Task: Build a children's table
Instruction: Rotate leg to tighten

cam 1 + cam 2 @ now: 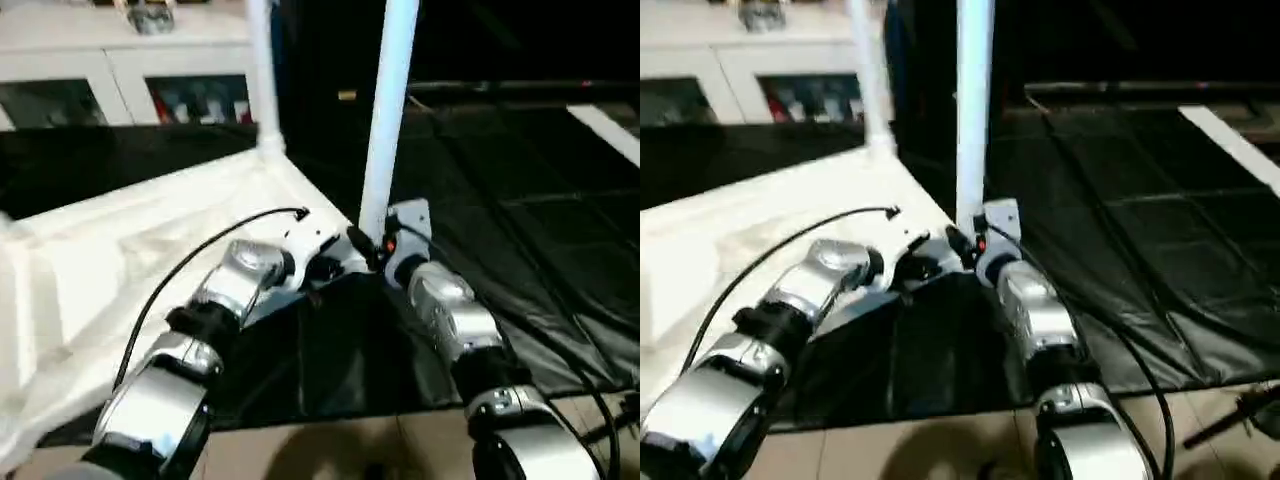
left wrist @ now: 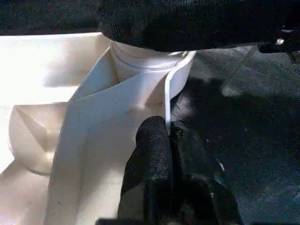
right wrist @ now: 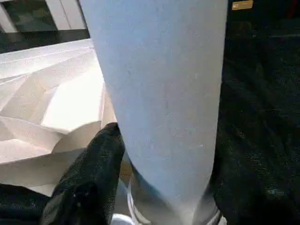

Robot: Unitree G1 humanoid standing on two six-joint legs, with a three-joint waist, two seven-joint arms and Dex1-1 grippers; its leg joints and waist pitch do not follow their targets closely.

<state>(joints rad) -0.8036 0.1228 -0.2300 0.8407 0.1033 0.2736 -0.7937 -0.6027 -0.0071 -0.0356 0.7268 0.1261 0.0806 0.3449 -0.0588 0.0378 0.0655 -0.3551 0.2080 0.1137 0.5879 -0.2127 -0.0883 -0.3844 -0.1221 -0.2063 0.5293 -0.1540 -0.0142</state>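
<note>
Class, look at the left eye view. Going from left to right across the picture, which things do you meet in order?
Upturned white table top → left silver forearm → far upright leg → near upright leg → right silver forearm → black-covered work table.

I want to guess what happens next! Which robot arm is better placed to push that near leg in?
Probably the right: the right gripper already straddles the near leg at its corner socket. The left gripper is shut, gripping the tabletop rim.

Black-covered work table (image 1: 520,200) under the upturned white table top (image 1: 150,250), tan floor (image 1: 380,440) at its near edge
</note>
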